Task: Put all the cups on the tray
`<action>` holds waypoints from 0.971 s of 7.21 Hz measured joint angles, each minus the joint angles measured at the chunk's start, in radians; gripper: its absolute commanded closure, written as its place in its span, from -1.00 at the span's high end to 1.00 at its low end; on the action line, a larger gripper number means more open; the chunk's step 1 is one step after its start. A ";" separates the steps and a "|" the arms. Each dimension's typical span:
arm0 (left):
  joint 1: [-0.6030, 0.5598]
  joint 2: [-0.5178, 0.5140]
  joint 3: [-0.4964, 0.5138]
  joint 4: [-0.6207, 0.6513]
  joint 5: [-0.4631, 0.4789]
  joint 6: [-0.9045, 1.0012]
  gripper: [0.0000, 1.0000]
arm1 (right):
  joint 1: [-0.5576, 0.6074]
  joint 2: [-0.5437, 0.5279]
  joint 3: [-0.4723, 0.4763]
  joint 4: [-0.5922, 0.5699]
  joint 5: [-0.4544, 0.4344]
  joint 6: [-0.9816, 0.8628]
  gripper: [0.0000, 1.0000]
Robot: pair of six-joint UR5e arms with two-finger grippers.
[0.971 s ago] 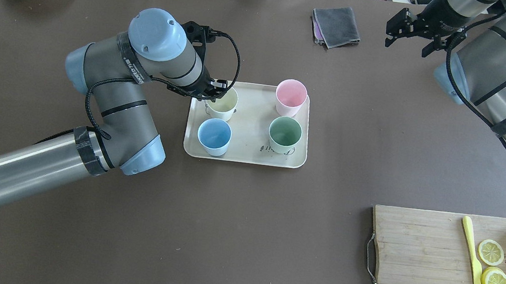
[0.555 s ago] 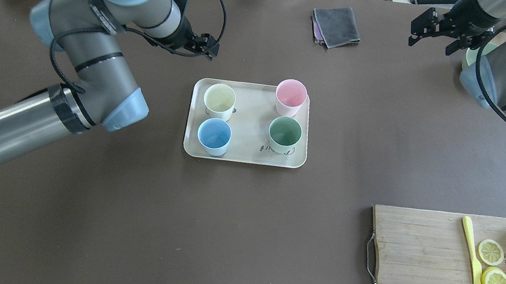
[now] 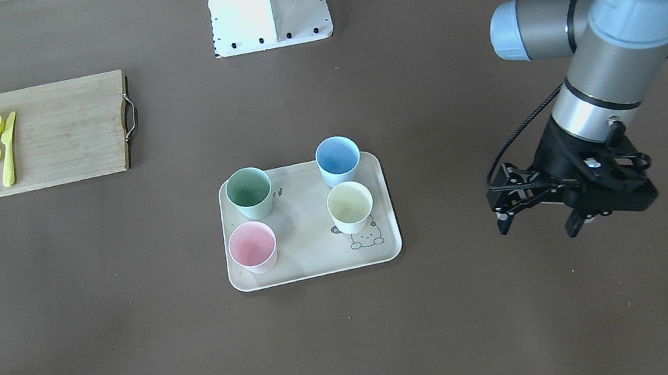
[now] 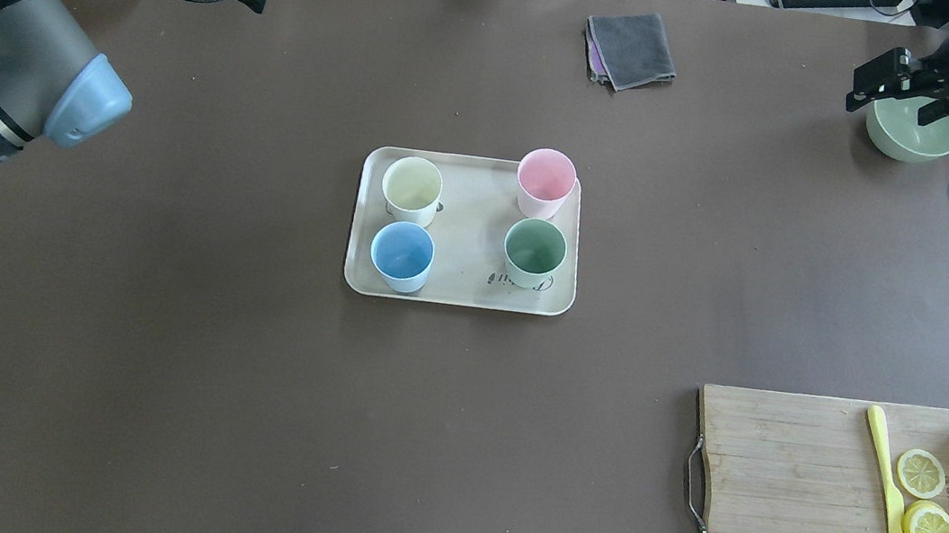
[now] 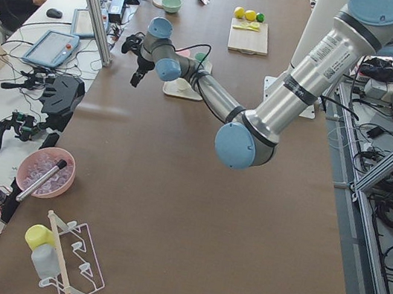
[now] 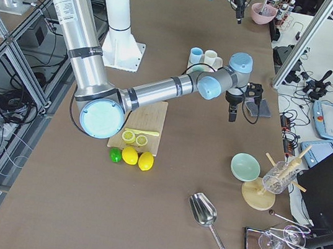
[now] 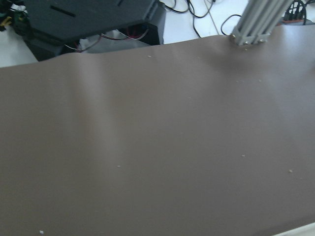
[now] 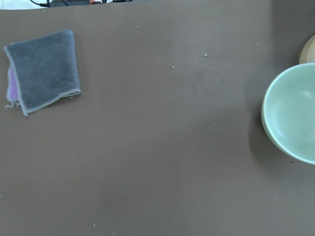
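Viewed from overhead, the brown counter (image 4: pixel 243 383) carries the beige tray (image 4: pixel 470 212) at its centre, its long axis running 9 to 3 o'clock. From my console I judge the job done. My left hand (image 3: pixel 537 227) hangs over bare counter at about 10 o'clock from the tray, fingers spread wide and empty. The right hand (image 4: pixel 888 107), likewise parted and holding nothing, hovers at 2 o'clock near an empty green bowl (image 8: pixel 293 118). The left looks the nearer, with the tray toward its 4 o'clock. All four cups stand upright and empty on the tray, none touching: cream cup (image 4: pixel 412 187) at 10 o'clock, pink cup (image 4: pixel 546 177) at 1, green cup (image 4: pixel 534 251) at 4, blue cup (image 4: pixel 402 255) at 8.
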 measured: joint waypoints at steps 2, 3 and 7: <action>-0.091 0.100 -0.001 -0.011 -0.018 0.154 0.96 | 0.066 -0.074 0.004 -0.058 -0.032 -0.193 1.00; -0.160 0.162 -0.001 -0.005 -0.065 0.228 0.96 | 0.116 -0.105 0.018 -0.133 -0.032 -0.327 1.00; -0.430 0.466 -0.049 -0.014 -0.234 0.489 0.96 | 0.307 -0.345 0.066 -0.280 0.065 -0.777 1.00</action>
